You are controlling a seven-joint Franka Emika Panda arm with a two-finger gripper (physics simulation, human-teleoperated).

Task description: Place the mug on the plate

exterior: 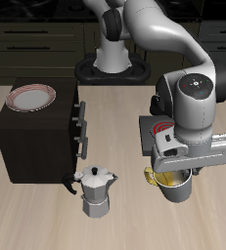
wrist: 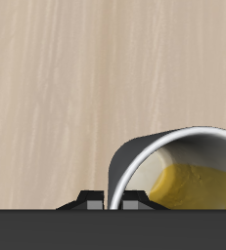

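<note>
The mug [exterior: 175, 184] stands near the table's front edge; it is pale grey outside with an olive-yellow inside. My gripper [exterior: 169, 174] is right over it, reaching down onto its rim. In the wrist view the mug [wrist: 188, 166] fills the frame's edge, and my gripper [wrist: 109, 201] has one finger on each side of the mug's wall, closed on it. The handle is visible in the exterior view. The plate [exterior: 32, 96], white with a pink-red rim, lies on top of the dark cabinet [exterior: 31, 146], far across the table from the mug.
A silver moka pot [exterior: 97, 188] stands near the front edge between the cabinet and the mug. The cabinet has drawer handles [exterior: 80, 122] facing the gripper. A red-coiled hob [exterior: 159, 128] is mostly hidden behind my arm.
</note>
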